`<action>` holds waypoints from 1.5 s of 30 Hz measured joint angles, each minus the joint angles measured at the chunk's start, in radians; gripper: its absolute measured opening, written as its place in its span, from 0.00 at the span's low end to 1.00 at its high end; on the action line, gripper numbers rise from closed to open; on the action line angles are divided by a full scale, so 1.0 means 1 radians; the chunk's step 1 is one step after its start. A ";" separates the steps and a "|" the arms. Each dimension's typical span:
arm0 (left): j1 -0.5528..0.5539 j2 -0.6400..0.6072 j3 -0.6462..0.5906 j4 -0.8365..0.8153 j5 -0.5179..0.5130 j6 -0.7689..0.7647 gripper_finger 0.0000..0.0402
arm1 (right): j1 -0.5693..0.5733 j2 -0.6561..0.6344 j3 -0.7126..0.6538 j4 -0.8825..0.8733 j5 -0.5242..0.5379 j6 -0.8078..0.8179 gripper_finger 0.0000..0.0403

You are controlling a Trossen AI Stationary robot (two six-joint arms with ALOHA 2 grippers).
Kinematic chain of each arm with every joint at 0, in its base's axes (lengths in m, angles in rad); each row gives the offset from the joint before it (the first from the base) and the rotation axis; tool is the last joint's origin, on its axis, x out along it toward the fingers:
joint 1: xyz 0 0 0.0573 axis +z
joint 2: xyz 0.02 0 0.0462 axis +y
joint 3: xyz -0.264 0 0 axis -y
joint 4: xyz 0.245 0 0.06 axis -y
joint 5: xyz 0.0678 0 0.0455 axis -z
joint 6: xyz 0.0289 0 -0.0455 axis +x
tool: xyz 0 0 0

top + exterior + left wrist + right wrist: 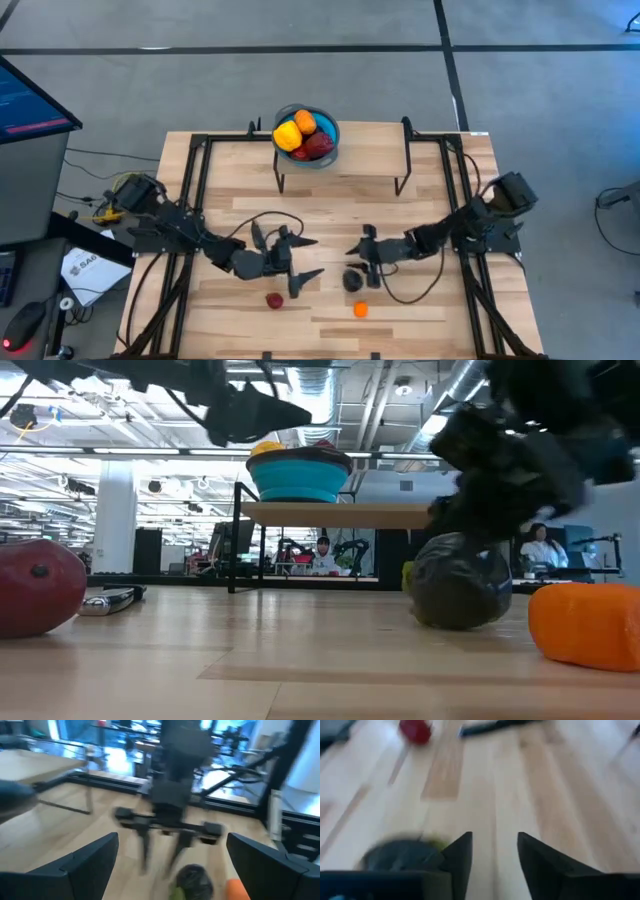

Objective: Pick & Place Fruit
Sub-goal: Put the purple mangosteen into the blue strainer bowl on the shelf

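Grey floor surrounds the wooden table (330, 200), and at its far edge a raised shelf carries the blue bowl (306, 150), already loaded with a yellow fruit (287, 136), an orange one and a red one. Both arms reach in toward the near middle of the table. The left gripper (298, 262) hangs with its fingers spread and nothing between them, a little beyond the red fruit (274, 300). The right gripper (357, 262) sits just above the dark fruit (353, 282); its own camera shows the two fingers parted, with the dark fruit (400, 854) off to one side of them, not between them, so it holds nothing. The small orange fruit (360, 310) lies just beside the dark one, nearer the front edge. The likeliest slip, as I judge it, is that the right fingers come down off-centre, close on the round dark fruit's flank and squirt it away, perhaps knocking the orange fruit (588, 624) toward the edge. The two grippers are also near each other and could clash. Only the low view shows people in the room behind, and it, the high view and the right wrist view show the slim black-handled knife (112, 600) lying beyond the red fruit.
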 joint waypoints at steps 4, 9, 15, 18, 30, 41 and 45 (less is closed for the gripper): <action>0.029 0.035 0.047 -0.005 0.120 0.000 0.91 | -0.049 0.010 0.001 0.114 0.005 0.032 0.29; 0.069 0.052 0.104 -0.115 0.268 0.006 0.91 | -0.009 -0.113 0.002 -0.004 0.000 0.066 0.23; 0.172 0.137 0.164 -0.235 0.579 0.089 0.91 | 0.128 -0.300 0.002 -0.203 0.000 0.068 0.19; 0.217 0.200 0.183 -0.235 0.665 0.185 0.91 | 0.195 -0.352 0.002 -0.230 0.001 0.069 0.19; 0.367 0.387 0.264 -0.191 0.999 0.339 0.91 | 0.318 -0.372 0.002 -0.184 0.184 0.212 0.19; 0.362 0.488 0.311 -0.016 1.067 0.423 0.91 | 0.352 -0.372 0.002 0.057 0.193 0.208 0.19; 0.363 0.537 0.360 -0.019 1.161 0.420 0.91 | 0.372 -0.371 0.002 0.110 0.194 0.189 0.19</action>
